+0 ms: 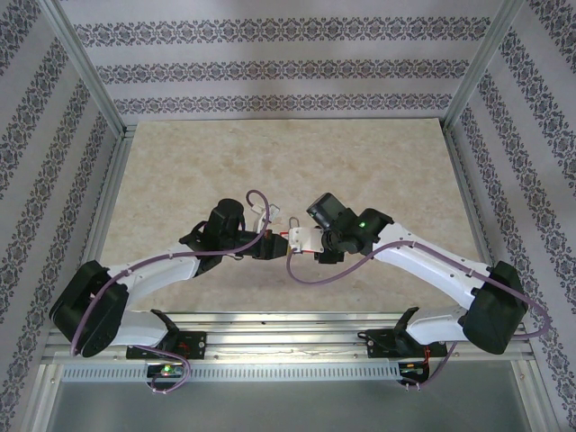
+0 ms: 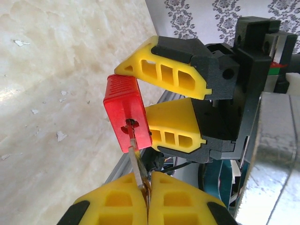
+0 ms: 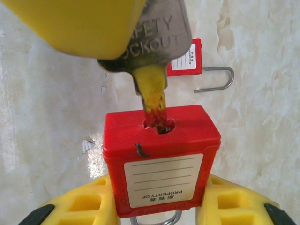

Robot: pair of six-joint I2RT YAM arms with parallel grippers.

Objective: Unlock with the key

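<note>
The left end effector point(image 2: 147, 187), closed tight, pinches the key point(image 3: 159, 42), whose blade sits in the keyhole of the red padlock point(image 3: 161, 140). The right end effector point(image 3: 161, 192) clamps that padlock's body above the table point(image 3: 47, 117). A second padlock point(image 3: 185, 58) lies on the table beyond.

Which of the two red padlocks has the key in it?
The padlock in the right gripper, key in its keyhole; the other padlock lies loose on the table.
</note>
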